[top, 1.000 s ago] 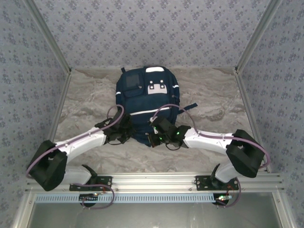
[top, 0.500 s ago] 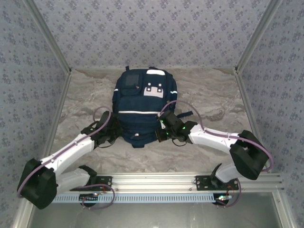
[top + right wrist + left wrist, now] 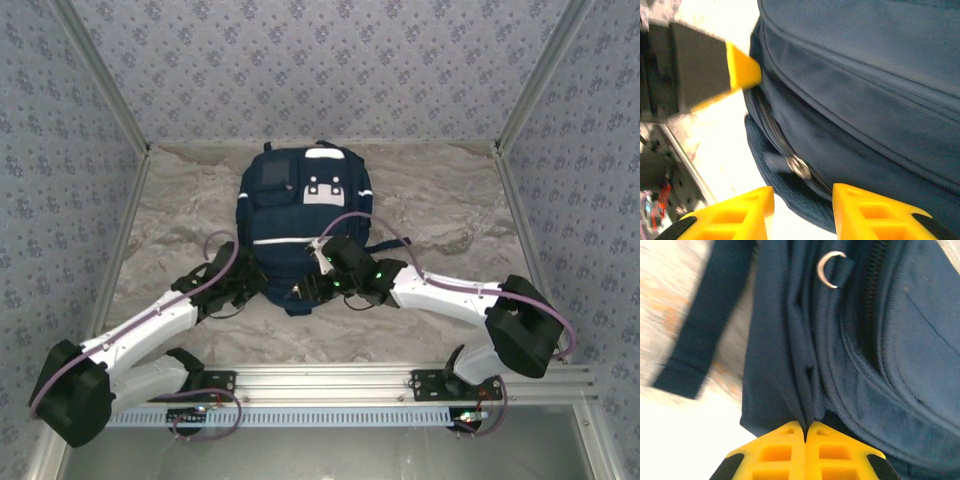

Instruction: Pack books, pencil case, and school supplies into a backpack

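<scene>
Top view: the backpack (image 3: 305, 215) lies flat on the desk (image 3: 450, 210), its long axis running straight away from both arms. The left gripper (image 3: 255, 290) sits at its near-left corner. The right gripper (image 3: 312, 288) is at its near edge, just beside the left one.

Left wrist view: the left gripper (image 3: 805, 427) is closed, pinching a fold of backpack (image 3: 880, 340) fabric directly ahead of it. A metal ring (image 3: 831, 269) lies farther ahead.

Right wrist view: the right gripper (image 3: 802, 200) has its 2 fingers apart and nothing is held. The zipper pull (image 3: 797, 167) lies just ahead, in line with the gap. The right arm is therefore the nearer one for taking it, while the left gripper (image 3: 742, 67) steadies the fabric ahead and to its left.
</scene>
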Robot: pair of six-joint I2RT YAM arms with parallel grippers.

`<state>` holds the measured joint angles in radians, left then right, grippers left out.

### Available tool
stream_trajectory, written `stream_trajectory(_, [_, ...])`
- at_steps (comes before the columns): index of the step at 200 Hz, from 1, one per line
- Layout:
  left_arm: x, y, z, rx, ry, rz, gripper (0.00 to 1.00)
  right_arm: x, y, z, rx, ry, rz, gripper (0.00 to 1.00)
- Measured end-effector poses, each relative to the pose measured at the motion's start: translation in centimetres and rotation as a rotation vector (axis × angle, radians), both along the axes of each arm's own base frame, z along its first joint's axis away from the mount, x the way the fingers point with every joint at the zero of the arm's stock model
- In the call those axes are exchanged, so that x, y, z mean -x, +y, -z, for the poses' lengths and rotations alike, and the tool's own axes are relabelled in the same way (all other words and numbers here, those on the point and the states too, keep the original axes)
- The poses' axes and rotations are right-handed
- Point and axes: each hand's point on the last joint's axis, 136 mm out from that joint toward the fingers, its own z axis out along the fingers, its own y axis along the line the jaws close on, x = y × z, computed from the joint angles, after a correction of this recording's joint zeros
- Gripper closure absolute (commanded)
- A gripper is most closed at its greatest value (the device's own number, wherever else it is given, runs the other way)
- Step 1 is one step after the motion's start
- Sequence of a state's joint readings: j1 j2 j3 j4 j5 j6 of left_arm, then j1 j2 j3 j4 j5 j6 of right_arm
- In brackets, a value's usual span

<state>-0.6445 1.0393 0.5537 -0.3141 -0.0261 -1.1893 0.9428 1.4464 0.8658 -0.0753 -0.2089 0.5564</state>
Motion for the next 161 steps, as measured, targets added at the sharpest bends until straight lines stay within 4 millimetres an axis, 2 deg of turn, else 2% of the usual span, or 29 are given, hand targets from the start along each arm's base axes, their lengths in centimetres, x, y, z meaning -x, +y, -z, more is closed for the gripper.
stream_trajectory(15, [0.4,-1.6,-0.4,0.018,-0.02,0.052,1.0,0.0,-0.3,-0.2,-0.012,0.033,0.04,0.62])
stream_trajectory(38, [0.6,-2.8,-1.0,0.039,-0.046,0.087,1.0,0.3,-1.3,-0.4,-0.003,0.09,0.108,0.62])
stream_trajectory(77, [0.7,-4.8,-0.4,0.038,-0.045,0.129,1.0,0.4,-5.6,-0.6,0.102,0.17,0.333,0.54])
stream_trajectory(91, [0.6,-5.8,-0.2,0.035,-0.04,0.15,1.0,0.1,-6.5,-1.2,0.133,0.187,0.403,0.5])
stream_trajectory(124, [0.0,-8.1,-0.5,0.052,-0.045,0.176,1.0,0.5,-6.9,-1.9,0.175,0.193,0.449,0.51])
stream_trajectory(161, [-0.3,-9.4,-1.1,0.075,-0.058,0.186,1.0,0.7,-7.0,-0.3,0.214,0.209,0.447,0.55])
